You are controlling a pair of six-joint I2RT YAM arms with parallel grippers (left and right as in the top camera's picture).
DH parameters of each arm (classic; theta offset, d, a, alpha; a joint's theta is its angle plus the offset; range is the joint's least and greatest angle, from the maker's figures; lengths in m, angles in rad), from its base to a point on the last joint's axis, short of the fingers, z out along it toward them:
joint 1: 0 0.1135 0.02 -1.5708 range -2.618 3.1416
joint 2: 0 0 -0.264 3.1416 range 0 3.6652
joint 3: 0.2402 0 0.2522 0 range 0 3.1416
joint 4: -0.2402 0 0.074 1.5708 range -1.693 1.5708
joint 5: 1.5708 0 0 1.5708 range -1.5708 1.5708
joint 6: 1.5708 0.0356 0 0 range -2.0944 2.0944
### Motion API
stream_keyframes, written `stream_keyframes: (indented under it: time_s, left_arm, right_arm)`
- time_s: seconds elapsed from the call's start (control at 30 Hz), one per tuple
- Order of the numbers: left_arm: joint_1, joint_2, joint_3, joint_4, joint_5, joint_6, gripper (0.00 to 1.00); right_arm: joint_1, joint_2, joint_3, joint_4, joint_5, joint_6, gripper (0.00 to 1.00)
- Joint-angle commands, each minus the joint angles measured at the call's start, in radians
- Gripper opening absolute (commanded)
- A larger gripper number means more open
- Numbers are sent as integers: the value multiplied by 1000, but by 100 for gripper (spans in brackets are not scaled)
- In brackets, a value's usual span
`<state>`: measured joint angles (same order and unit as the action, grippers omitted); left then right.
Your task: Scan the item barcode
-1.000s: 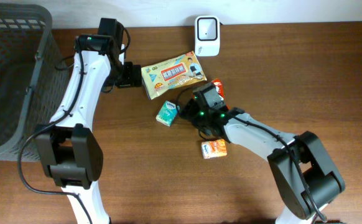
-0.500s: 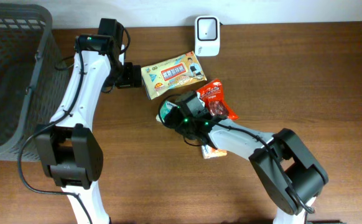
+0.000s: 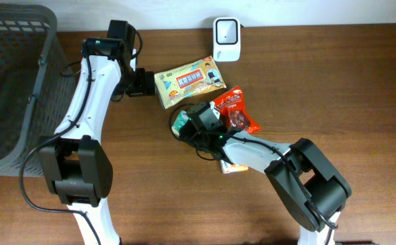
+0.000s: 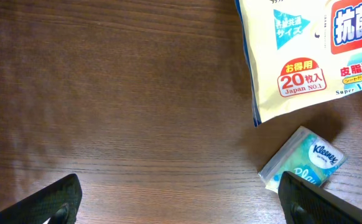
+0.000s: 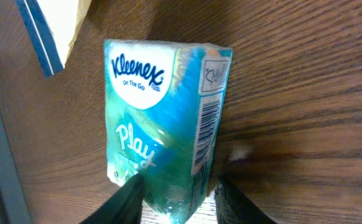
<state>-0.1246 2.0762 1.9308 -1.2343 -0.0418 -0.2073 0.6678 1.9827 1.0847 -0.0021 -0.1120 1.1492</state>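
Observation:
A teal Kleenex tissue pack lies on the wooden table, its barcode on the right-hand side face. My right gripper is still closing its fingers on the pack's near end. From overhead the right gripper covers most of the pack. The white scanner stands at the table's far edge. My left gripper hangs open over bare wood beside the yellow wipes packet, holding nothing; the tissue pack shows by its right finger.
The yellow wipes packet lies between the scanner and the tissue pack. A red snack bag and a small orange pack lie by the right arm. A dark mesh basket fills the left side.
My right gripper has moved left from over the red snack bag to the tissue pack and its jaws have narrowed onto it. The left arm has not moved.

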Motion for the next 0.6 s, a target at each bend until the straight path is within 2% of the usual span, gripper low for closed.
stream_keyframes:
  time_s: [0.0, 0.03, 0.07, 0.27, 0.33, 0.47, 0.57]
  left_arm:
    - [5, -1, -2, -2, -8, -16, 99]
    - [5, -1, -2, -2, -8, -16, 99]
    - [5, -1, -2, -2, -8, -16, 99]
    - [5, -1, -2, -2, -8, -16, 99]
    - [5, -1, -2, -1, -8, -16, 99]
    - [5, -1, -2, -1, -8, -16, 99]
    - [5, -1, -2, -1, -8, -16, 99]
  right_arm:
    - [6, 40, -6, -31, 63, -16, 19]
    - [6, 40, -6, -43, 76, -18, 10]
    - [5, 39, -5, -48, 85, -22, 5]
    - [-16, -26, 29, -144, 126, -200, 4]
    - [-23, -53, 79, -237, 158, -287, 4]
    - [-17, -73, 280, -614, 401, -496, 4]
    - [0, -73, 336, -761, 594, -640, 4]
